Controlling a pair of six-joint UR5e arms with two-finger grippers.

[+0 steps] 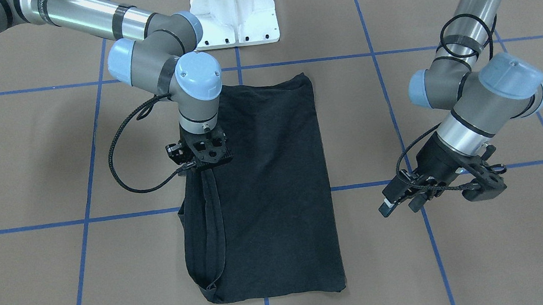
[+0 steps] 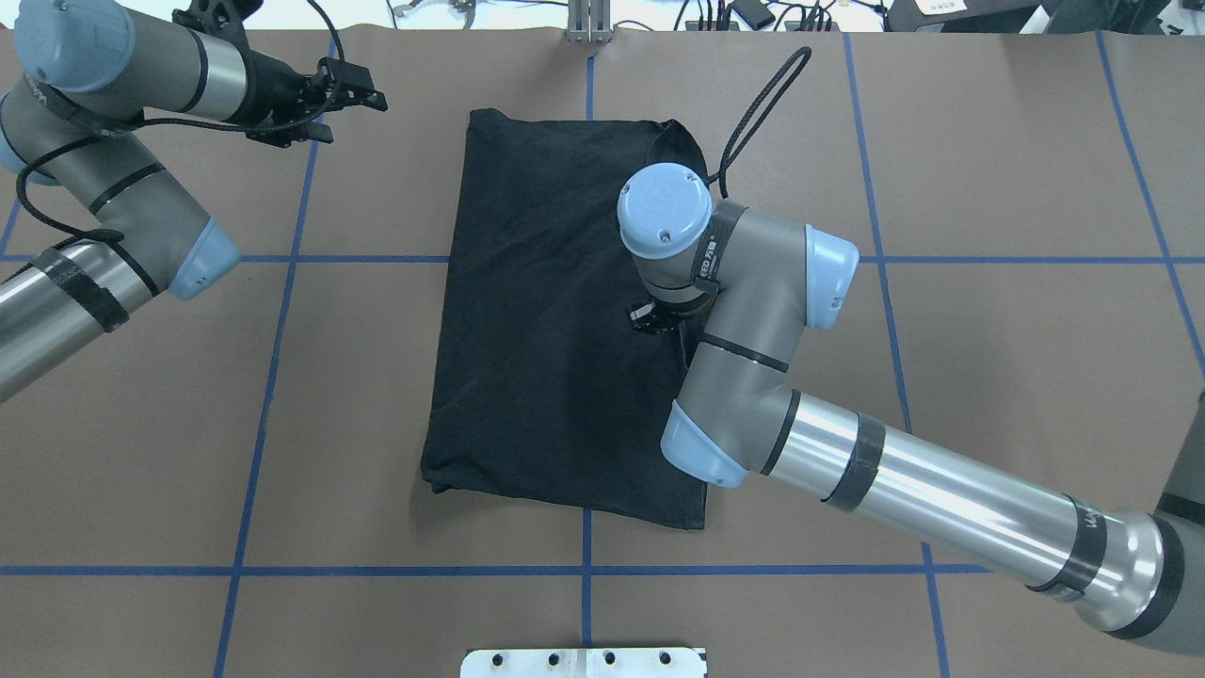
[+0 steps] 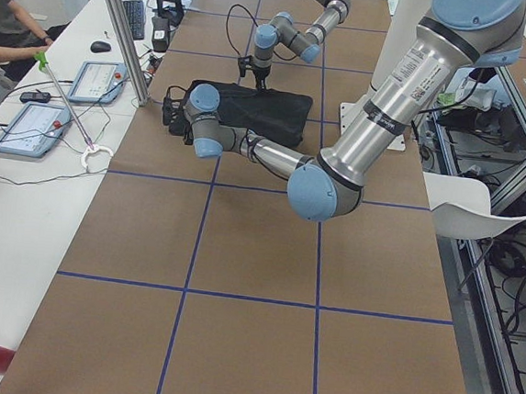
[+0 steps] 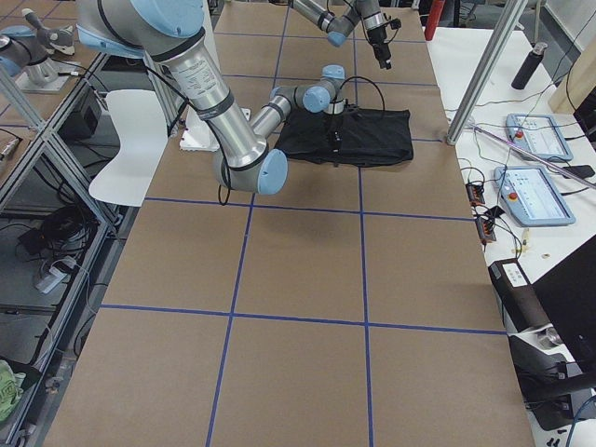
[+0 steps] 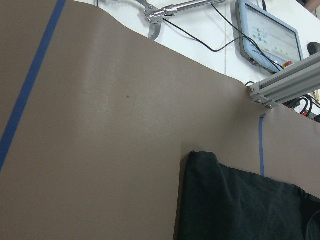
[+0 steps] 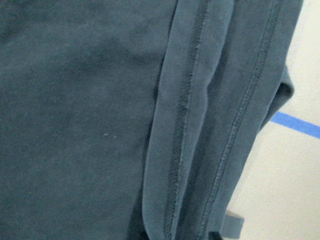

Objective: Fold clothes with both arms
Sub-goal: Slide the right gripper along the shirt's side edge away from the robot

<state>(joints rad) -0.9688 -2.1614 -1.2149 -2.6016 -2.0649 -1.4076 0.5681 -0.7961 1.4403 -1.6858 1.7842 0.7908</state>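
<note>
The black T-shirt (image 1: 274, 182) lies folded into a long rectangle in the middle of the table (image 2: 537, 311); its logo is hidden. My right gripper (image 1: 202, 169) is low over the shirt's long edge on the robot's right side (image 2: 651, 318). It is part open at a strip of hemmed edge that rises to it from the shirt's far corner. The right wrist view shows mostly close dark fabric with stitched hems (image 6: 180, 125). My left gripper (image 1: 400, 206) is open and empty above bare table, off the shirt's other side near its far end (image 2: 358, 99). The left wrist view shows a shirt corner (image 5: 235, 205).
The white bolted base plate (image 1: 233, 11) sits at the robot's edge of the table. Blue tape lines (image 1: 257, 206) cross the brown surface. A black cable loop (image 1: 117, 152) hangs from the right wrist. Tablets (image 3: 30, 126) and an aluminium post (image 3: 121, 28) stand on the operators' side.
</note>
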